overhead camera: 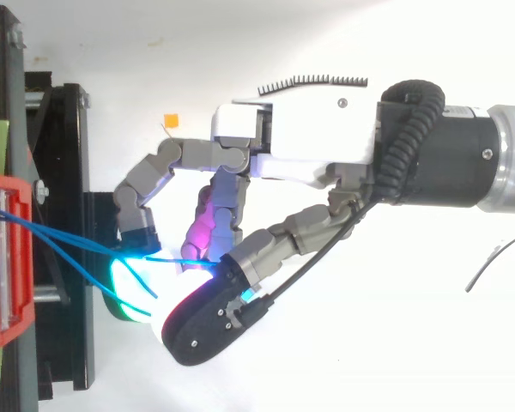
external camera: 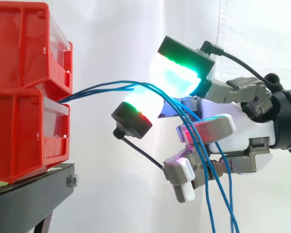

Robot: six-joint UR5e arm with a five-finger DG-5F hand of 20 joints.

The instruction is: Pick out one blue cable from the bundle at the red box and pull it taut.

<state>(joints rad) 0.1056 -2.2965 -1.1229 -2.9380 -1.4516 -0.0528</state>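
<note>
Several thin blue cables (external camera: 102, 87) come out between the two stacked red bins (external camera: 24, 73) at the left and run right to my hand (external camera: 242, 131). They pass between two glowing fingertip pads (external camera: 177, 73), then slope down across the lower fingers and hang below the hand. In the top view the blue cables (overhead camera: 60, 236) leave the red bin (overhead camera: 0, 266) and run on past the cyan-lit pads (overhead camera: 129, 287), where my hand (overhead camera: 318, 137) has its fingers and thumb curled loosely around several strands. The cables bow slightly upward between bin and hand.
The bins stand on a black stand (external camera: 29, 199) with a bolt at its corner, in front of a white curtain. The stand's black frame (overhead camera: 64, 172) lies just left of the fingertips. A small orange tag (overhead camera: 171, 119) sits above the fingers.
</note>
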